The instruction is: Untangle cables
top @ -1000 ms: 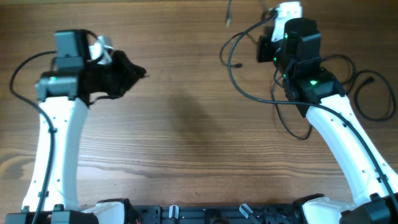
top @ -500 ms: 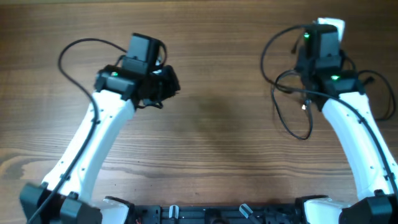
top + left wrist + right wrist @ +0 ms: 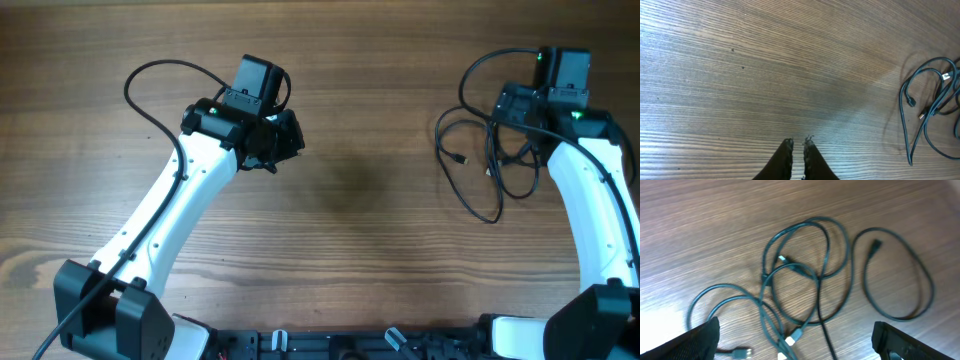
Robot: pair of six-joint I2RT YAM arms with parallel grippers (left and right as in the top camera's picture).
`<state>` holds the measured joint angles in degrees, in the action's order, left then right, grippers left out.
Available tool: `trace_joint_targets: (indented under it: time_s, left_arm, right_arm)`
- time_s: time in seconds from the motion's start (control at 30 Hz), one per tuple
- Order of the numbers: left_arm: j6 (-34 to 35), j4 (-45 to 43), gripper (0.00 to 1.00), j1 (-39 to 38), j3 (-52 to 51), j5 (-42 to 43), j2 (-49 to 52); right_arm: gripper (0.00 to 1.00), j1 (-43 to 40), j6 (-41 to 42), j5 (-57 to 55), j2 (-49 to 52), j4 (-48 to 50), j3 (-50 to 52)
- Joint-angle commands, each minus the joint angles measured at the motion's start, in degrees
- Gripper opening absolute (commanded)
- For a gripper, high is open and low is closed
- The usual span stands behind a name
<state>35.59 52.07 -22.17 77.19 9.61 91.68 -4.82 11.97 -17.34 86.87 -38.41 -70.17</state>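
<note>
**STATUS: END EFFECTORS AND CABLES**

The left arm (image 3: 170, 215) is extended diagonally across the left half of the bench (image 3: 380, 250). The left end effector (image 3: 797, 141) is held above bare wood, left of the bench centre. In the left wrist view its fingers (image 3: 786, 150) are seen almost together, with only a narrow slit between them. Nothing is clamped in them.

The cables (image 3: 480, 165) are located on the right part of the bench, well apart from the left end effector. They are laid flat on the wood as loose black loops. Several loops are crossed over one another, and one larger loop is spread out at the side of the bundle. Small plug ends are visible at several cord tips.

The right end effector (image 3: 795, 325) is positioned over the cables. Its fingers (image 3: 702, 337) are spread wide apart, one at each lower corner of the right wrist view. No cable is gripped between them.
</note>
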Motion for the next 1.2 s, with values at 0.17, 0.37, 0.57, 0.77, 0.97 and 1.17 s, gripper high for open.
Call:
trace_joint_targets:
  time_s: [0.17,0.37,0.57,0.77,0.97,1.17]
  left_arm:
    - [-0.87,-0.42,0.20,-0.17,-0.37,-0.98,0.37]
    - [-0.87,-0.61,0.22,-0.17,-0.37,-1.01,0.37]
    - [-0.87,-0.59,1.00,-0.17,-0.37,-1.40,0.37]
    - [-0.87,-0.59,1.00,-0.17,-0.37,-1.40,0.37]
    - [-0.87,-0.59,1.00,-0.17,-0.37,-1.40,0.37]
    - [-0.87,-0.59,1.00,-0.17,-0.37,-1.40,0.37]
  right_arm:
    - [1.00,-0.13,1.01,12.26,1.49,0.02,-0.61]
    - [1.00,-0.13,1.11,13.40,1.49,0.04,-0.61]
    - [1.00,-0.13,1.11,13.40,1.49,0.02,-0.61]
    - [1.00,-0.13,1.11,13.40,1.49,0.04,-0.61]
    - [1.00,-0.13,1.11,13.40,1.49,0.04,-0.61]
    - [1.00,-0.13,1.11,13.40,1.49,0.04,-0.61]
